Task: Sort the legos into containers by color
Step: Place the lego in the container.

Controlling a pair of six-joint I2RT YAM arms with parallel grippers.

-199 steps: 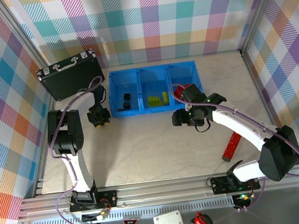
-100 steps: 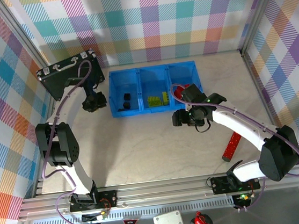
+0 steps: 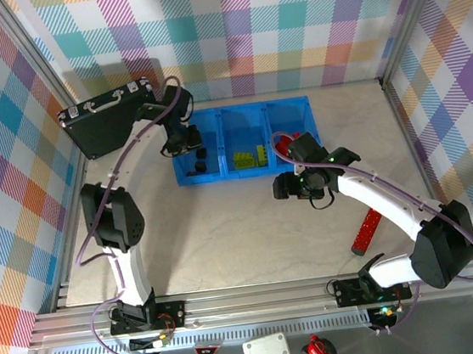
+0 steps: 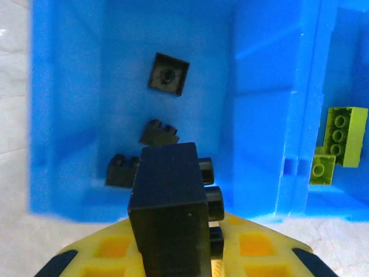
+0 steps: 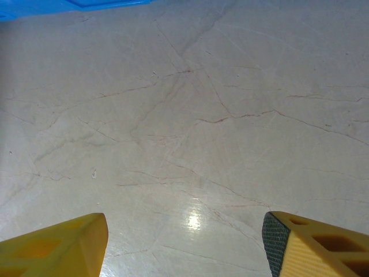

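Observation:
My left gripper (image 3: 183, 139) hangs over the left compartment of the blue container (image 3: 237, 108), shut on a black lego brick (image 4: 170, 208) whose studs face right. Below it, in the left wrist view, three black legos (image 4: 168, 73) lie on that compartment's floor (image 4: 253, 115). Lime-green legos (image 4: 343, 135) lie in the middle compartment (image 3: 247, 157). Something red (image 3: 287, 140) shows in the right compartment, partly hidden by my right arm. The long red bar (image 3: 367, 230) lies on the table at the right. My right gripper (image 3: 285, 187) is open over bare table, with nothing between its fingers (image 5: 57, 245).
A black metal-edged briefcase (image 3: 110, 119) lies at the back left, just left of the bin. Checkered walls close off the table on three sides. Pale bare table surface (image 3: 225, 229) stretches in front of the bin.
My left arm has swung from the table left of the bin back and to the right, carrying the black brick over the left compartment. The right arm has not moved.

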